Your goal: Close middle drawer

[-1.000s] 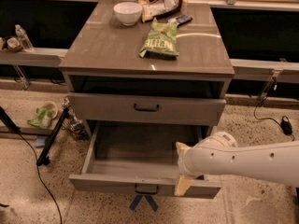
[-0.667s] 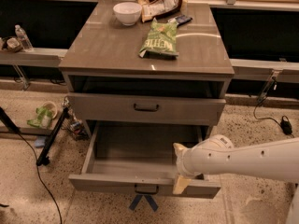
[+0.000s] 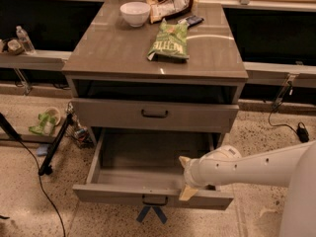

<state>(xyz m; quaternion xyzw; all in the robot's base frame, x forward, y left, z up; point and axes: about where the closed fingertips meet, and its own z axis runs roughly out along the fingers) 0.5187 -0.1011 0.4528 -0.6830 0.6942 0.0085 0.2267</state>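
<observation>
1 wide, shallow grey-taupe wooden middle drawer (image 3: 123,194) is sitting pulled far out beneath 1 nearly shut upper drawer (image 3: 202,116), with 2 dark handles showing. The white arm's gripper (image 3: 186,177) is hovering at the open drawer's front rim, right of centre, its 2 tan fingers (image 3: 188,194) standing wide apart and clasping nothing. 1 white bowl (image 3: 135,13) and 1 green snack bag (image 3: 169,39) are lying on the cabinet top (image 3: 108,53).

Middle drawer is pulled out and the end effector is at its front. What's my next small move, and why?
Probably push the end effector a little straight toward the cabinet. The middle drawer stands pulled far out, and the end effector sits at its front panel, right of the handle, so a short push should start it sliding in.
</observation>
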